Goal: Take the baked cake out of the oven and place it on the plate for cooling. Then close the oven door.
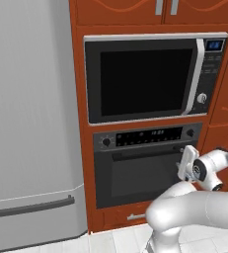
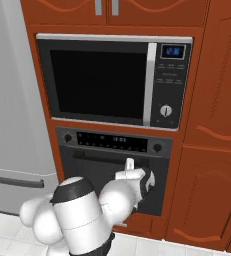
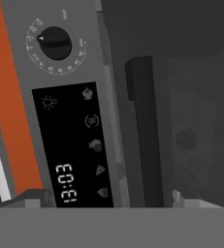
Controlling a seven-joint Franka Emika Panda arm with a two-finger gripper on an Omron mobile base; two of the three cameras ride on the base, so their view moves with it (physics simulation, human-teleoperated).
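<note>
Kitchen wall, oven door (image 1: pixel 142 173) shut, open hand (image 1: pixel 186 163) at handle (image 3: pixel 145 131)

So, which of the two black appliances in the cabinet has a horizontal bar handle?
The lower one, the oven: its black bar handle runs across the door's top. The microwave above has a vertical silver handle on its right.
</note>
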